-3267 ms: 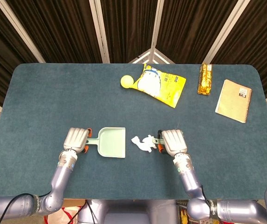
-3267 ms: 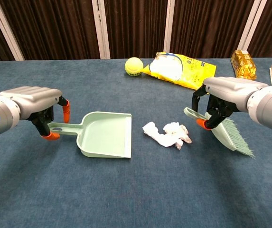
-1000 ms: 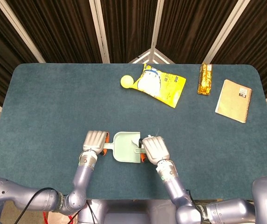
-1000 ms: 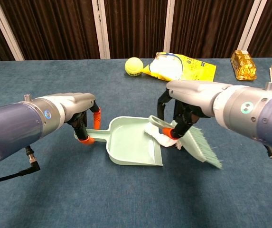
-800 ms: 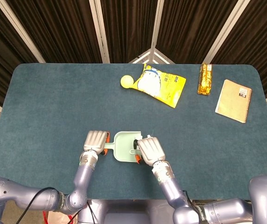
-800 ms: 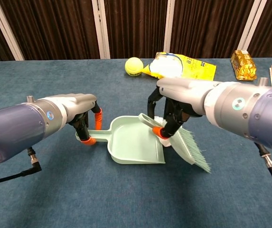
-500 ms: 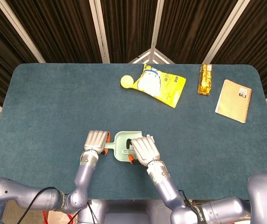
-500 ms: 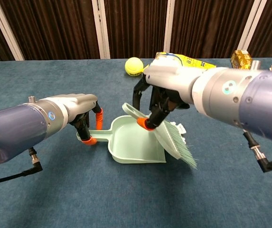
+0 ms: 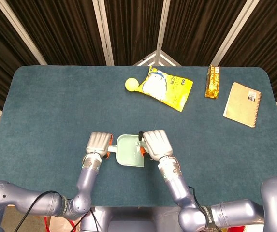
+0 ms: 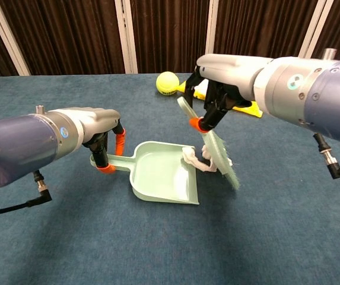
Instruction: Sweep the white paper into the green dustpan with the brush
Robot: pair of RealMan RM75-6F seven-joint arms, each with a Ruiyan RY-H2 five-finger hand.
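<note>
Paper (image 10: pixel 197 159): at pan (image 10: pixel 158 178) lip, not fully in.
Left hand (image 10: pixel 92 133): I grip pan handle.
Right hand (image 10: pixel 217 89): I clamp brush (image 10: pixel 217 148), raised.
Left to do: 1 more sweep, I reckon.

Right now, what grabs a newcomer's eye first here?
The two metal hands meeting at the table's near middle: the left hand holds the green dustpan by its handle, while the right hand holds the brush tilted at the pan's mouth. White paper sits right at the pan's open edge. Further back, the yellow bag and ball stand out.
</note>
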